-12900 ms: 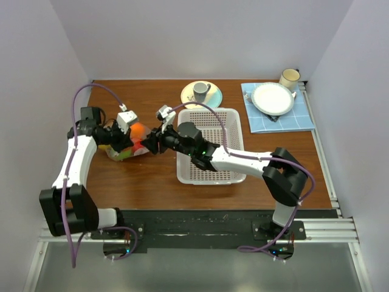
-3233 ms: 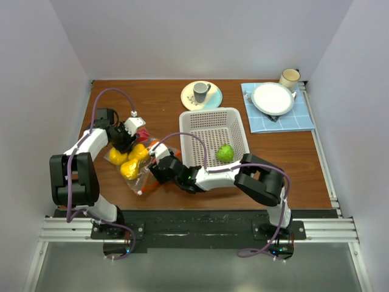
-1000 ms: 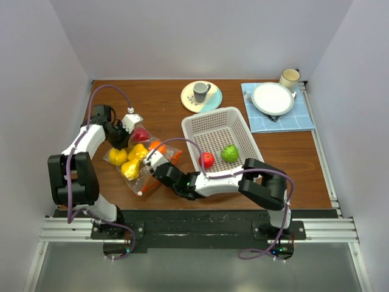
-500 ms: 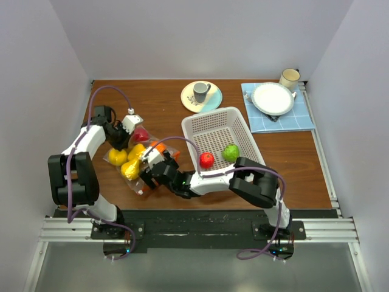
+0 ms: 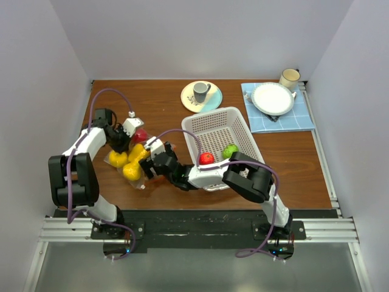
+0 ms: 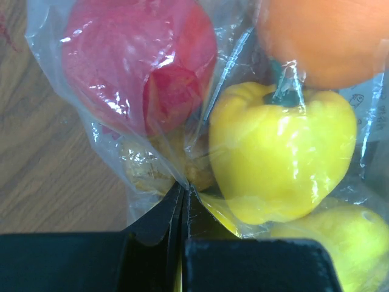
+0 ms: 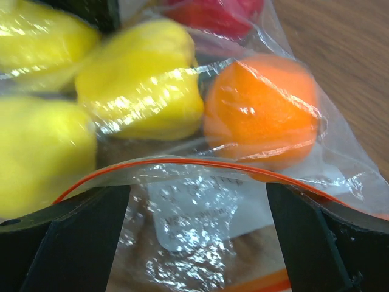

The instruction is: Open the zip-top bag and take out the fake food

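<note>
The zip-top bag [image 5: 130, 165] lies on the left of the table, clear plastic with an orange-red zip strip [image 7: 182, 163]. Fake food fills it: a red fruit [image 6: 140, 67], a yellow pepper [image 6: 279, 158], an orange fruit [image 7: 261, 109] and other yellow pieces [image 7: 36, 152]. My left gripper [image 5: 121, 142] is shut on a fold of the bag's plastic [image 6: 182, 191] at its far end. My right gripper [image 7: 197, 243] stands wide open at the bag's mouth, with the zip strip arched across its fingers [image 7: 67, 243]. A red fruit [image 5: 206, 159] and a green fruit [image 5: 230, 151] lie in the white basket [image 5: 213, 125].
A small plate with a grey cup [image 5: 201, 94] stands behind the basket. At the back right, a blue cloth [image 5: 304, 118] carries a white plate [image 5: 273, 98], with a cream mug [image 5: 289, 78] beside it. Walls close in the table on three sides.
My right gripper has opened wide and moved down to the bag's mouth. The left gripper keeps its hold on the bag and has moved lower.
</note>
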Motion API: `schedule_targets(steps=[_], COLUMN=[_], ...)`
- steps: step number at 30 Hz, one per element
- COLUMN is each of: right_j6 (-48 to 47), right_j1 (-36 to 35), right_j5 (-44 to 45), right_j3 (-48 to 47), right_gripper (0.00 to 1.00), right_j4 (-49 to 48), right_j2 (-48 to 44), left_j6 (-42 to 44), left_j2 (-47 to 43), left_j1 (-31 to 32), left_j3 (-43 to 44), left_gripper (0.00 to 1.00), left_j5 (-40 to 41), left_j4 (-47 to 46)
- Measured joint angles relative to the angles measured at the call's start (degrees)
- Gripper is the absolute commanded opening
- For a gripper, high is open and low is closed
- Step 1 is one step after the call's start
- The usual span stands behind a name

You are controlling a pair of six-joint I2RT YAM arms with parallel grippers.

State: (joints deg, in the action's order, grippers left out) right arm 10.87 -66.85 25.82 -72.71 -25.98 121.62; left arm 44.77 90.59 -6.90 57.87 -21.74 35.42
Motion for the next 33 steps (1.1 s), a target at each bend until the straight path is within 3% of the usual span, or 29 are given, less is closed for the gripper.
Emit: schedule_targets(steps=[13, 33], right_j6=[-2.4, -1.9], right_j1=[-0.1, 0.8], right_j5=[-0.2, -3.1], right_j3=[-3.0, -5.7], right_gripper=[0.99, 0.99], right_j4=[-3.3, -4.5], right_j2=[0.9, 3.2], left_j6=[0.0, 1.3], left_j2=[-3.4, -1.1], left_j1=[4.5, 9.2], left_j3=[-4.7, -1.7], left_gripper=[0.02, 0.05], left_j5=[2.7, 1.2], left_j4=[-4.7, -0.2])
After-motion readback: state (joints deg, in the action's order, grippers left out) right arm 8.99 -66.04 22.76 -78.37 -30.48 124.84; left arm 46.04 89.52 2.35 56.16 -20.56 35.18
